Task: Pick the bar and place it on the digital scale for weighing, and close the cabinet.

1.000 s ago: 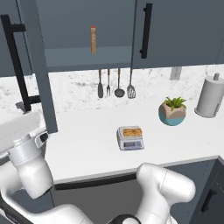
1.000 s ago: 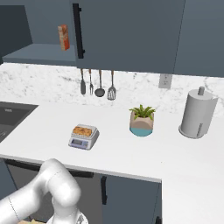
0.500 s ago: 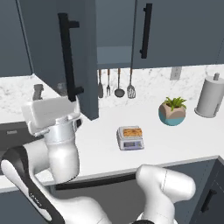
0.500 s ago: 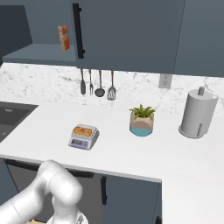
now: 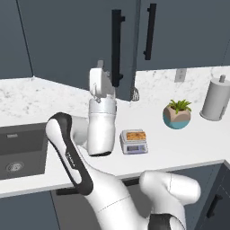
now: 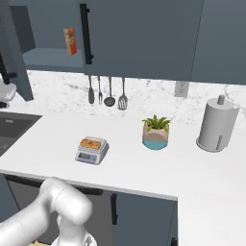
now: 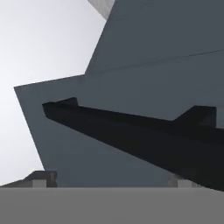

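Since the earlier frames the cabinet door [image 5: 81,45] has swung across from far left to near the middle of the left base view, and the arm has risen with it, the hand [image 5: 99,78] now up against the door's lower edge beside its long black handle [image 5: 117,47]. From the right base view the door [image 6: 14,53] stands edge-on at the far left, not fully shut, with the tall orange box [image 6: 69,41] upright on the shelf behind it. In the hand view the dark handle [image 7: 131,135] runs slantwise close before the camera, and the two finger tips [image 7: 41,178] sit at the bottom corners, spread wide with nothing between them. On the left, a sink [image 5: 18,152] is set into the white desk [image 5: 188,143]. The digital scale [image 5: 134,143] sits on the desk near its front edge, and the bar [image 5: 134,135] lies flat on its weighing plate. Utensils [image 6: 108,91] hang on the marble wall behind. Right of the scale stands a small potted plant [image 5: 177,114], then a paper towel roll [image 5: 215,98] near the wall.
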Robot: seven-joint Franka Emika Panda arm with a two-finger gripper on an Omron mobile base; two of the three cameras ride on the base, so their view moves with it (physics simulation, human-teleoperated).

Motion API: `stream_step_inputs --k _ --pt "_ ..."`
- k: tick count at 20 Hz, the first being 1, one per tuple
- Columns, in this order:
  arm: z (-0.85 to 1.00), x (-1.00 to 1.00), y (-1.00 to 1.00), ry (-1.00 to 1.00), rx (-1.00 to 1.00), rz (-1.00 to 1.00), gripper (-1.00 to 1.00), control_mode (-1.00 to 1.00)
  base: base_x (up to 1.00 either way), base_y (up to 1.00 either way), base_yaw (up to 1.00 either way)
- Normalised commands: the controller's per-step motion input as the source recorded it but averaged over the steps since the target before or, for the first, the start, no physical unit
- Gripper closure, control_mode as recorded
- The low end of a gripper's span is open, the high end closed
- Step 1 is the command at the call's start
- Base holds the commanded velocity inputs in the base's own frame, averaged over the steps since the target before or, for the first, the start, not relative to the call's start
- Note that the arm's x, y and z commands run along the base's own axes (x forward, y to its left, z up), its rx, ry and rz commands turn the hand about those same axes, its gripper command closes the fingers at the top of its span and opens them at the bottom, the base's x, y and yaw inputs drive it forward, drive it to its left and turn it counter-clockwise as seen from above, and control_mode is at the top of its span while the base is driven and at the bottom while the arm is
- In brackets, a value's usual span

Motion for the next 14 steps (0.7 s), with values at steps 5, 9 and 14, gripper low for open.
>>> stream_step_inputs --k 5,9,14 --pt "0.14 0.87 -0.74 0.11 0.13 -0.09 -1.0 -1.0 0.0 0.0 0.0" --pt "0.0 1.0 -0.22 0.07 0.0 -0.19 -1.0 -1.0 0.0 0.0 0.0" --pt "0.0 1.0 -0.02 0.01 0.0 -0.16 -1.0 -1.0 0.0 0.0 0.0"
